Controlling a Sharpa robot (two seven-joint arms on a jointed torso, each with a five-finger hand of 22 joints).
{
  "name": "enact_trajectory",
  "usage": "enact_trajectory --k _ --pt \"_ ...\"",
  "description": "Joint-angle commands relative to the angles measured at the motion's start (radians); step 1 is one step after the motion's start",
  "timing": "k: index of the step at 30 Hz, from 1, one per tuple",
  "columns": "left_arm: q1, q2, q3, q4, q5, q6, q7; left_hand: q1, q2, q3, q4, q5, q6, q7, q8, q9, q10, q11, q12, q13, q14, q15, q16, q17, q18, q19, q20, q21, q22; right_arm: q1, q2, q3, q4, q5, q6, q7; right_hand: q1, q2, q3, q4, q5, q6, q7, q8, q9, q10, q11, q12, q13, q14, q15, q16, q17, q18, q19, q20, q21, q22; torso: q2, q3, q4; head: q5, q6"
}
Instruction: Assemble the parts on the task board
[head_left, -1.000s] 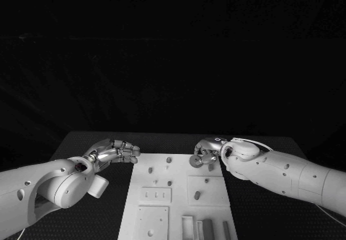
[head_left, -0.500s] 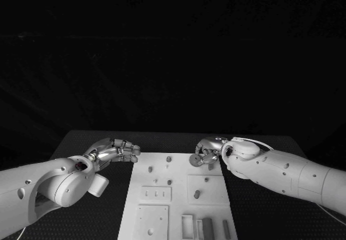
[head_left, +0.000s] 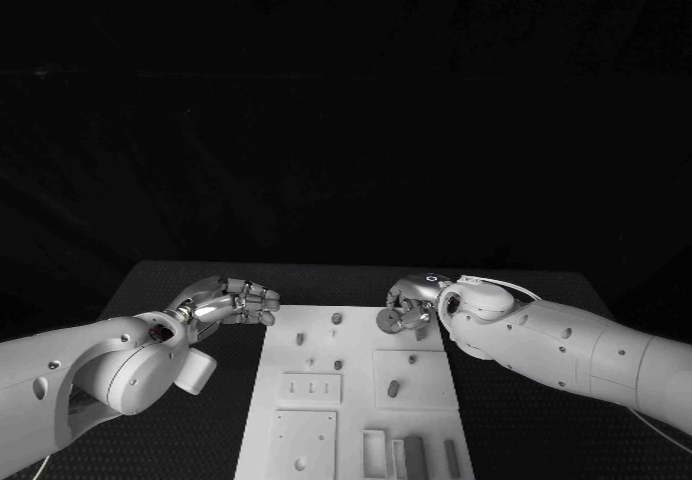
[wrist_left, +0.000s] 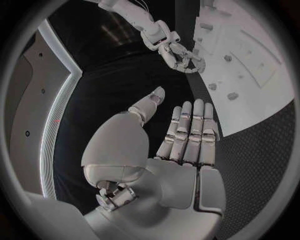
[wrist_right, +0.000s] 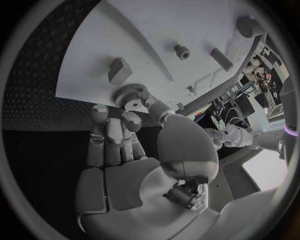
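Risk on the left side is low: the left hand (head_left: 228, 302) hovers just off the far left corner of the task board (head_left: 320, 432), holding nothing, its fingers extended close together in the left wrist view, and could only cause trouble by drifting onto the pegs. Risk concentrates on the right: the right hand (head_left: 414, 300) pinches a small toothed gear (head_left: 391, 321) between thumb and fingertips above the board's far right area. The light grip may let the gear tilt or slip, so it could jam against a peg or fall onto the counter (head_left: 534, 420). The right forearm angles across the board's right edge, palm toward the board.
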Motion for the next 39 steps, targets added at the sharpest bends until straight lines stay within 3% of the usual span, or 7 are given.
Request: enact_trajectory --k 1,10,17,26,39 --pt "0.003 0.002 0.001 0.002 -0.004 0.013 0.008 -0.003 0.006 -0.006 0.0 0.002 0.0 -0.006 -0.007 -0.001 -0.006 0.0 -0.005 -0.001 -0.008 0.001 -0.007 0.001 -0.013 -0.004 -0.001 -0.006 -0.001 -0.009 0.01 -0.006 -0.009 -0.022 0.008 -0.008 -0.001 -0.001 -0.007 -0.001 0.002 0.005 0.001 0.007 0.0 -0.005 0.001 0.0 0.0 -0.001 -0.004 0.005 0.004 0.013 -0.007 0.001 0.006 0.019 0.001 -0.0001 0.0007 0.001 -0.001" --pt "0.003 0.0 0.001 0.003 -0.004 0.012 0.007 -0.003 0.006 -0.006 0.0 0.002 0.0 -0.006 -0.006 -0.001 -0.005 0.0 -0.005 -0.001 -0.008 0.001 -0.007 0.002 -0.013 -0.004 -0.001 -0.006 -0.002 -0.028 0.023 -0.01 -0.03 -0.046 0.004 -0.013 0.005 0.008 -0.006 -0.003 0.002 0.017 -0.003 0.013 0.003 -0.002 -0.002 0.0 0.0 0.004 -0.007 0.007 0.006 0.013 -0.005 0.0 0.007 0.019 0.001 0.0003 0.0031 0.005 -0.008" --pt "0.003 0.0 0.001 0.003 -0.004 0.013 0.007 -0.002 0.006 -0.006 0.0 0.002 0.001 -0.006 -0.006 -0.001 -0.005 0.0 -0.006 -0.001 -0.008 0.001 -0.007 0.002 -0.013 -0.004 -0.001 -0.006 -0.002 -0.028 0.022 -0.01 -0.035 -0.057 0.006 -0.015 0.016 0.021 -0.002 -0.004 0.002 0.033 -0.008 0.022 0.007 0.001 -0.007 0.0 0.0 0.006 -0.012 0.008 0.007 0.013 -0.006 -0.001 0.008 0.019 0.001 0.0006 -0.0009 0.007 -0.01" --pt "0.003 0.0 0.001 0.001 -0.004 0.013 0.006 -0.002 0.007 -0.005 0.0 0.002 0.001 -0.006 -0.006 -0.001 -0.005 -0.001 -0.006 -0.001 -0.008 0.001 -0.008 0.002 -0.013 -0.004 -0.001 -0.006 -0.002 -0.03 0.014 -0.01 -0.03 -0.058 0.002 -0.015 0.024 0.015 -0.004 -0.005 0.002 0.033 -0.01 0.021 0.007 0.001 -0.009 -0.001 -0.001 0.004 -0.014 0.007 0.003 0.013 -0.007 -0.001 0.008 0.019 0.001 0.002 -0.0011 0.006 -0.012" --pt "0.003 0.0 0.001 0.0 -0.004 0.014 0.006 -0.002 0.007 -0.005 0.0 0.002 0.001 -0.006 -0.006 -0.001 -0.004 -0.001 -0.006 -0.001 -0.007 0.001 -0.008 0.003 -0.014 -0.004 -0.001 -0.006 -0.002 -0.032 0.005 -0.01 -0.009 -0.06 -0.061 -0.01 0.028 0.014 -0.007 -0.004 0.002 0.041 -0.011 0.024 0.008 0.003 -0.01 -0.002 -0.002 0.008 -0.015 0.008 0.007 0.013 -0.007 -0.001 0.009 0.019 0.0 0.0011 -0.0008 0.004 -0.013"
